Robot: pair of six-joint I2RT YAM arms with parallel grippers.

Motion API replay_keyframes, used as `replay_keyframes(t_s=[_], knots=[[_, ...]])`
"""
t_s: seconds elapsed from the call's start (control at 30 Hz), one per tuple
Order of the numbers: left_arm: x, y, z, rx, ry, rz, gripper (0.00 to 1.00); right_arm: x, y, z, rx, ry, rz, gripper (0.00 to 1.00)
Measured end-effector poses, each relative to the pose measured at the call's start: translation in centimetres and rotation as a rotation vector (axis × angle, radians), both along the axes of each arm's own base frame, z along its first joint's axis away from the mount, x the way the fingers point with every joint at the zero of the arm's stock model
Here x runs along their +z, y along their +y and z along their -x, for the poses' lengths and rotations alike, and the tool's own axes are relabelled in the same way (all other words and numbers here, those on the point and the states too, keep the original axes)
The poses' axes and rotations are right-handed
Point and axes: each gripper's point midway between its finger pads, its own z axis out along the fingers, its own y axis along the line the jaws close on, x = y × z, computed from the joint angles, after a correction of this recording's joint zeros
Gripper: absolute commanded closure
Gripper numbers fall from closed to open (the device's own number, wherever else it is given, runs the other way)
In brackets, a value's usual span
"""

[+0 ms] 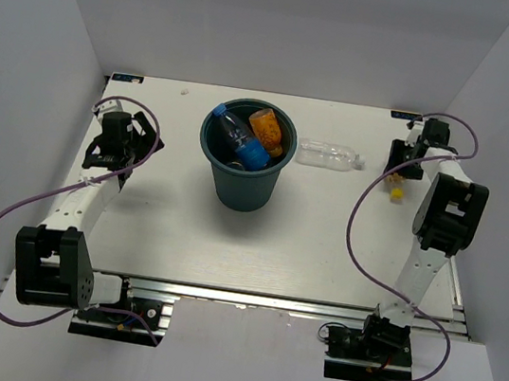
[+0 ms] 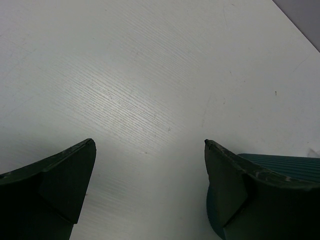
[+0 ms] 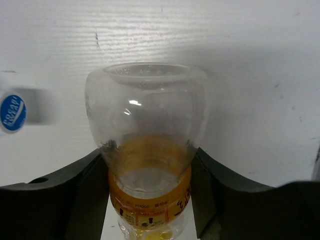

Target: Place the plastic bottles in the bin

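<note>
**White table (image 1: 322,249), grey walls: orange bottle (image 3: 146,125) gripped right of the bin (image 1: 246,184)**

Step in hand, it seems: pick-up of a bottle, lift not yet begun. Closed firmly on both sides of the orange bottle, the right gripper (image 3: 147,170), well to the right of the bin, arm stretched far forward, wrist bent down. Spread wide and holding nothing, the left gripper (image 2: 150,190), left of the bin, well above the table. Inside the bin: a blue-labelled bottle (image 1: 236,135) and a second orange bottle (image 1: 268,130). Just right of the bin: a clear bottle (image 1: 330,155). Next, probably: open the right gripper, then close it again.
</note>
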Motion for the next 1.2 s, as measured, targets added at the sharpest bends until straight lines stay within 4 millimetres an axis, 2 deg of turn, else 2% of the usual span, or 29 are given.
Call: replay_keyframes(t_s=[0.03, 0.1, 0.17, 0.2, 0.23, 0.33, 0.4, 0.47, 0.5, 0.53, 0.57, 0.6, 0.63, 0.7, 0.77, 0.87, 0.97, 1.07, 1.17, 1.2], knots=[[0.0, 0.0, 0.0, 0.000, 0.001, 0.000, 0.02, 0.4, 0.1, -0.2, -0.006, -0.008, -0.009, 0.59], [0.0, 0.0, 0.0, 0.001, 0.000, 0.000, 0.02, 1.6, 0.3, -0.7, -0.008, -0.035, -0.023, 0.59], [0.0, 0.0, 0.0, 0.000, 0.000, 0.000, 0.02, 3.9, 0.9, -0.6, -0.002, -0.068, -0.047, 0.59], [0.0, 0.0, 0.0, 0.000, -0.001, 0.000, 0.02, 5.7, 1.6, -0.5, 0.011, -0.095, -0.066, 0.59], [0.0, 0.0, 0.0, 0.000, 0.000, 0.000, 0.02, 8.4, 2.3, -0.4, 0.028, -0.142, -0.084, 0.59], [0.0, 0.0, 0.0, -0.001, -0.001, 0.001, 0.02, 17.9, 5.5, 0.3, 0.106, -0.334, -0.118, 0.58], [0.0, -0.1, 0.0, -0.003, -0.002, 0.002, 0.02, 25.2, 10.1, 1.8, 0.218, -0.488, -0.148, 0.56], [0.1, -0.1, -0.1, -0.005, -0.004, 0.003, 0.02, 32.3, 16.9, 4.4, 0.389, -0.656, -0.190, 0.56], [0.1, -0.1, -0.1, -0.006, -0.004, 0.004, 0.02, 34.7, 20.5, 6.2, 0.486, -0.719, -0.222, 0.56], [0.1, -0.2, -0.1, -0.008, -0.005, 0.004, 0.02, 36.5, 23.2, 7.7, 0.565, -0.766, -0.253, 0.55], [0.1, -0.2, -0.1, -0.010, -0.005, 0.006, 0.02, 38.4, 27.9, 10.8, 0.704, -0.812, -0.312, 0.54], [0.1, -0.2, -0.1, -0.012, -0.006, 0.007, 0.02, 39.4, 30.9, 12.9, 0.800, -0.838, -0.359, 0.55], [0.1, -0.3, -0.1, -0.015, -0.007, 0.009, 0.02, 39.8, 33.4, 14.8, 0.889, -0.850, -0.405, 0.55], [0.2, -0.4, -0.1, -0.020, -0.008, 0.011, 0.02, 39.8, 37.0, 17.3, 1.018, -0.845, -0.476, 0.55], [0.1, -0.5, -0.1, -0.024, -0.008, 0.012, 0.02, 38.7, 39.8, 18.4, 1.106, -0.817, -0.524, 0.54], [0.1, -0.5, -0.2, -0.029, -0.014, 0.012, 0.02, 35.6, 43.5, 19.0, 1.186, -0.748, -0.561, 0.47], [-0.4, -0.6, 0.0, -0.034, -0.007, 0.012, 0.02, 32.4, 46.1, 19.3, 1.237, -0.679, -0.572, 0.45], [-0.8, -0.6, 0.2, -0.037, 0.001, 0.011, 0.02, 29.8, 47.7, 19.1, 1.271, -0.620, -0.578, 0.42], [-0.6, -0.6, 0.2, -0.037, -0.005, 0.009, 0.02, 27.9, 48.2, 18.0, 1.265, -0.596, -0.555, 0.30], [-0.5, -0.6, 0.2, -0.036, -0.008, 0.008, 0.02, 27.4, 48.3, 17.7, 1.262, -0.590, -0.546, 0.21]])
